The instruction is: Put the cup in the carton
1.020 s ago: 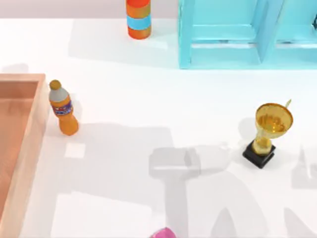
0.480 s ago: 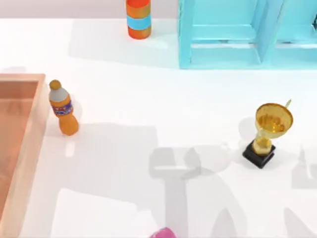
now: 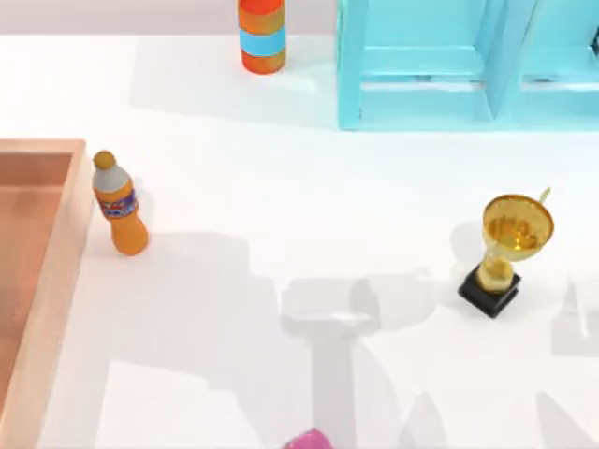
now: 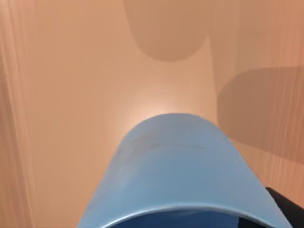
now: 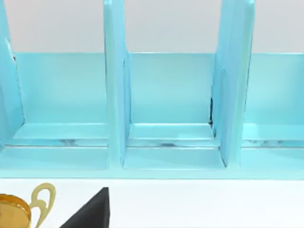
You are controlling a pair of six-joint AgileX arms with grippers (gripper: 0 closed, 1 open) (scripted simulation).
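The cup (image 4: 183,171) is seen in the left wrist view close under the camera, its blue wall and rim turned toward the lens, with the orange-brown floor of the carton (image 4: 71,95) behind it. A dark piece of the left gripper is glimpsed beside the rim, but whether the claw is clenched on the cup or released cannot be told.

In the top view the carton's (image 3: 56,253) peach wall is found at the table's left edge, with an orange bottle (image 3: 119,206) just beside it. A trophy (image 3: 505,251) is placed to the right, a shelf (image 3: 430,75) at the back, and a striped can (image 3: 262,36) near it.

The right claw's state cannot be told.
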